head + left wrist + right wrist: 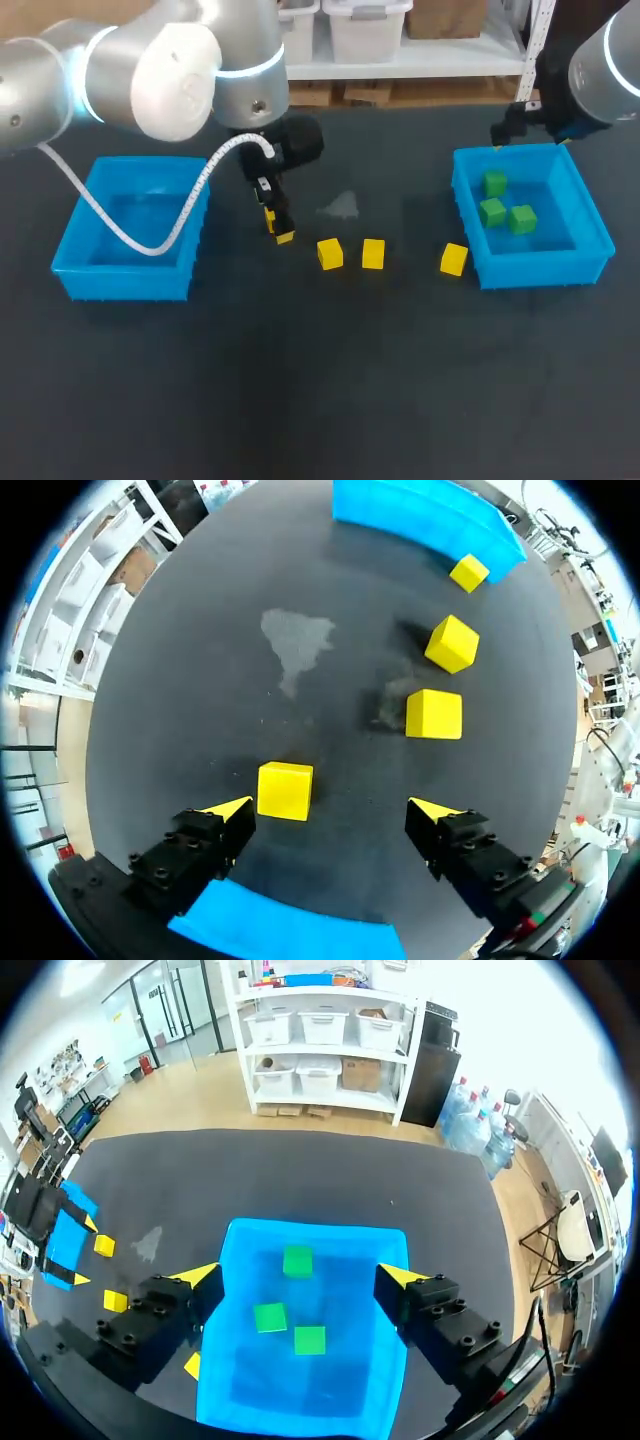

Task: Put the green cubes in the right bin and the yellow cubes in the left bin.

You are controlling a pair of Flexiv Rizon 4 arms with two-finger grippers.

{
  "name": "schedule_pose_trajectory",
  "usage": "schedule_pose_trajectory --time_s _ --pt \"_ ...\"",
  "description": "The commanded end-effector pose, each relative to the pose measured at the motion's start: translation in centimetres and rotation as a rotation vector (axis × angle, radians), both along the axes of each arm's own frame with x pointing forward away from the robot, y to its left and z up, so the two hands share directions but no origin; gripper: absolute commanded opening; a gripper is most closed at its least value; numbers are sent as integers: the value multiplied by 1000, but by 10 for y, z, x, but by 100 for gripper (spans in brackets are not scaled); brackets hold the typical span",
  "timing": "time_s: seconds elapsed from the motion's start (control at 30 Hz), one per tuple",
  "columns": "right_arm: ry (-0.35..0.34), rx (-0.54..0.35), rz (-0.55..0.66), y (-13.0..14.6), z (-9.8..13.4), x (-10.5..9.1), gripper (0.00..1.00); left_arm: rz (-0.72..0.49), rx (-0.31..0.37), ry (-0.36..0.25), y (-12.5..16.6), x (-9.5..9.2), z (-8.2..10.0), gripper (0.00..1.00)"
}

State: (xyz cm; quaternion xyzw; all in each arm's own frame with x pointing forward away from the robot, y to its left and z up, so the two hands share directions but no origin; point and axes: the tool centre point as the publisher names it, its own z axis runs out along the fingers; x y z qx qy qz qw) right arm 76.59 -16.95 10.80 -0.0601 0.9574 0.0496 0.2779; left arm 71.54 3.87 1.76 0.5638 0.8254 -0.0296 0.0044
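Left arm point(150, 70): enters from the left side of the head view, reaching past the left bin toward the middle of the bench point(320, 380); wrist bent downward, fingers pointing at the bench surface.
Left pincer point(330, 810): low over the bench, fingers spread wide, nothing pinched.
First yellow cube point(285, 790): on the bench between the spread fingers, just beside one yellow tip, well apart from the other; seen from overhead at point(284, 237).
Second yellow cube point(330, 254): on the bench, ahead of the left pincer.
Third yellow cube point(373, 253): just beside the second, slightly turned.
Fourth yellow cube point(454, 259): on the bench, close against the outer wall of the right bin.
Left bin point(120, 280): blue, no cubes visible inside.
White cable point(150, 240): hangs from the left arm, looping over the left bin.
Right arm point(600, 70): enters from the upper right corner, held above the far edge of the right bin.
Right pincer point(298, 1278): raised over the right bin, fingers spread, nothing pinched.
Right bin point(540, 270): blue, holding three green cubes.
Rear green cube point(495, 183): inside the right bin, toward the far wall.
Middle green cube point(491, 211): inside the right bin, near the rear one.
Front green cube point(522, 219): inside the right bin, just beside the middle one.
Pale smudge point(340, 207): on the bench surface, beyond the yellow cubes.
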Motion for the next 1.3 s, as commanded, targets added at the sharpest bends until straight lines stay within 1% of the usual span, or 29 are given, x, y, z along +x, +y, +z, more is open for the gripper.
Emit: schedule_pose_trajectory --time_s 0.03,0.53,0.8,0.83,0.87,0.9,0.93,1.07,1.3 --pt "-9 -2 -5 0 -1 -3 100 9 22 4 -1 4 -10 100" --pt "-9 -2 -5 0 -1 -3 100 33 43 -19 -2 26 -17 100" --pt "-9 -2 -5 0 -1 -3 100 21 59 -16 -8 29 -25 100" --pt "-9 -2 -5 0 -1 -3 100 23 75 -17 -8 29 -27 46" --pt "-9 -2 -5 0 -1 -3 100 22 78 -25 -8 30 -27 20" --pt "-9 -2 -5 0 -1 -3 100 22 89 -29 -8 30 -28 0" --pt "-9 -2 -5 0 -1 -3 100 25 103 -34 -8 30 -29 0" --pt "-9 -2 -5 0 -1 -3 100 48 114 -59 -6 30 -30 0" --pt "-9 -2 -5 0 -1 -3 100 68 115 -61 0 25 -25 0"
